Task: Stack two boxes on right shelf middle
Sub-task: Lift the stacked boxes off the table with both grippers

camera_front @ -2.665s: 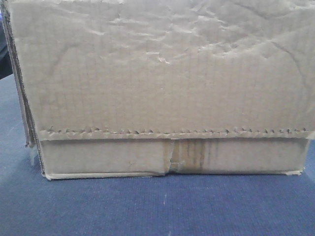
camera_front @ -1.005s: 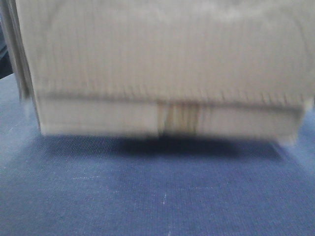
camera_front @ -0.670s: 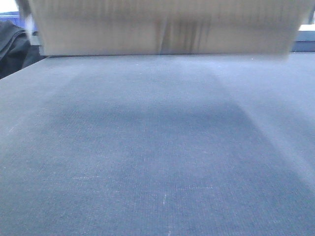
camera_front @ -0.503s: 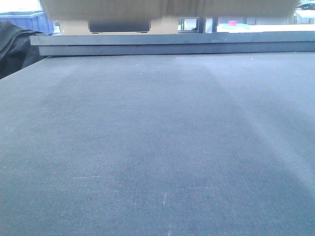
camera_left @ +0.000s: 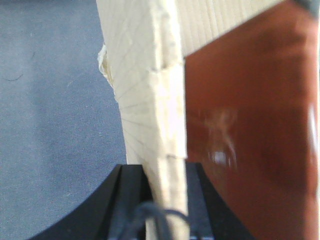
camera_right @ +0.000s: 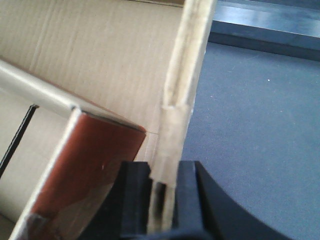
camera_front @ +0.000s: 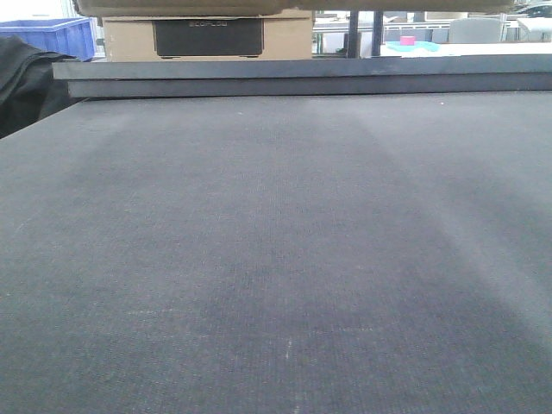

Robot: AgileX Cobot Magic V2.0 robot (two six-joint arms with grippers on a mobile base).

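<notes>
The brown cardboard box is lifted; in the front view only its underside edge (camera_front: pixel 293 7) shows along the top of the frame. My left gripper (camera_left: pixel 165 172) is shut on the box's pale corrugated side wall (camera_left: pixel 145 85), one finger on each face. My right gripper (camera_right: pixel 164 172) is shut on the opposite wall's taped edge (camera_right: pixel 185 75). A glossy reddish-brown panel lies inside the box, seen in the left wrist view (camera_left: pixel 250 125) and the right wrist view (camera_right: pixel 95 160). The steel shelf is out of view.
The dark grey table top (camera_front: pixel 276 259) lies below the box, with a raised far edge (camera_front: pixel 302 76). Beyond it stand a tan box with a black label (camera_front: pixel 207 39), a blue bin (camera_front: pixel 52 34) and a pink object (camera_front: pixel 407 40). Black cloth (camera_front: pixel 26 82) hangs at the left.
The box stood on the table filling the front view. It has risen until only its underside edge shows at the top, uncovering the table top and the background.
</notes>
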